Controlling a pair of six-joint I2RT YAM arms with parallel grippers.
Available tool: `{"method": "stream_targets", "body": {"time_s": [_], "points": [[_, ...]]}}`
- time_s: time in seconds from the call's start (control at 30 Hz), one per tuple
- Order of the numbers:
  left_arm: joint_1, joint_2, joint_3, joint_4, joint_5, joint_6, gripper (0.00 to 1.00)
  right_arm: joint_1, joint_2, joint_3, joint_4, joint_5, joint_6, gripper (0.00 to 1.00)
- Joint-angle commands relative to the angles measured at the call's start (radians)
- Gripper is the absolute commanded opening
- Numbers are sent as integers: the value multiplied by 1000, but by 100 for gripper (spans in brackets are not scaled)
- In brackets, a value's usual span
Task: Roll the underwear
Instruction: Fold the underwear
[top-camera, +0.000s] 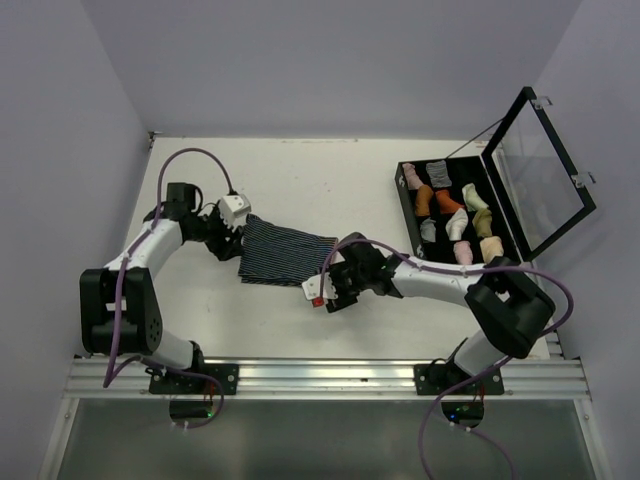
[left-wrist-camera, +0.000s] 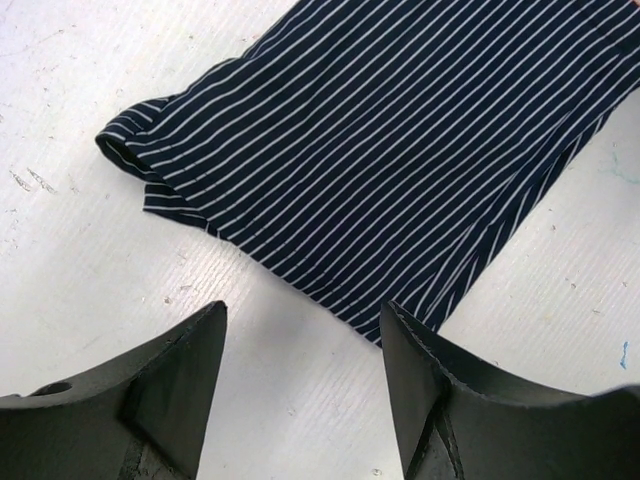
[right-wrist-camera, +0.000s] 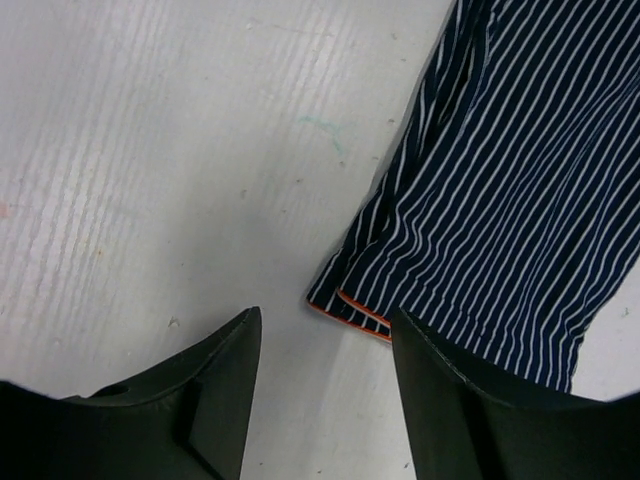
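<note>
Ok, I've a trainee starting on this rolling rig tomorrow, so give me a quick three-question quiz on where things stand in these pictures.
1. True or false: the underwear is already rolled up.
2. Pick one. The left tool is: A) shut on the fabric, B) open and holding nothing, C) out of every view.
3. Fill in the gap: the black case has its lid standing ____.

Key
1. False: it lies flat and unrolled on the table.
2. B.
3. Open.
</note>
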Motion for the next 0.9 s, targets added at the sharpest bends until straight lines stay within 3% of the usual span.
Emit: {"method": "stream_targets", "body": {"time_s": [0.0,0.23,0.4,0.57,0.67,0.7,0.87], "points": [[16,13,28,6,21,28,66,1,-36,-35,68,-18,-93,59],[21,45,51,-3,19,18,66,-5,86,37,1,-42,-161,60],[25,40,25,-11,21,37,65,-15,148,54,-28,-55,-245,55],[36,46,31,-50,29,101,63,-16,197,73,-111,-56,-351,39],[42,49,48,-118,49,199,61,-16,231,103,-163,-56,-385,24],[42,46,52,-162,62,274,60,-16,240,113,-176,-58,-385,14],[39,-27,-3,-271,101,569,63,-22,228,150,-202,-85,-338,3]]}}
